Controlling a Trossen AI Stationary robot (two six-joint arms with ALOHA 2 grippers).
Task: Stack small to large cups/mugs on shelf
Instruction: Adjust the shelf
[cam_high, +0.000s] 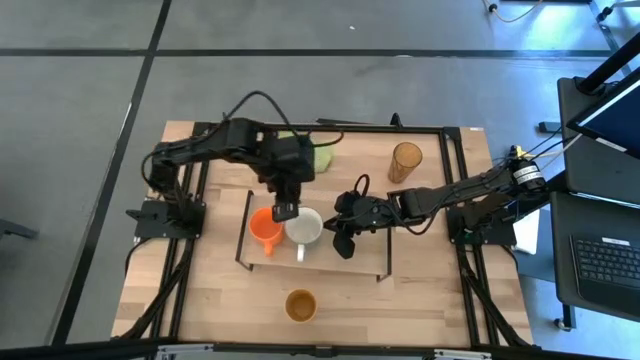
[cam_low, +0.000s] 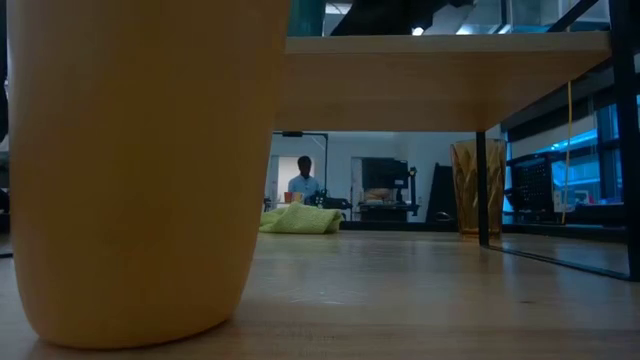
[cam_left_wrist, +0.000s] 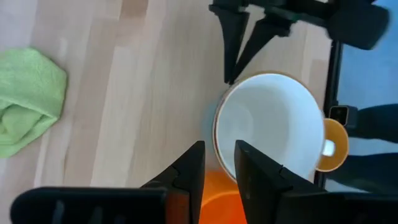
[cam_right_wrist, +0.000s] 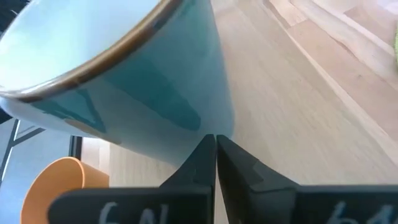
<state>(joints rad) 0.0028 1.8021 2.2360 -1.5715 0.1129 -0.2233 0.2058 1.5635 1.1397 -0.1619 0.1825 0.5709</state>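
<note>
Tan-brown cup fills low view, alone on desk, well apart from both tools. My left tool, fingers narrowly parted, empty, above orange mug/white mug on shelf. Right tool pinched closed just beside white mug. Amber tumbler off shelf, nearer right arm.

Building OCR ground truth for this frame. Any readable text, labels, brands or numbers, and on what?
No text reads with certainty.
Right gripper: pale marks on its body, cut off by the picture's edge, unreadable.
Orange mug, white mug, tan-brown cup, amber tumbler, shelf, green cloth: no print visible.
Laptop keys: too small to read.
</note>
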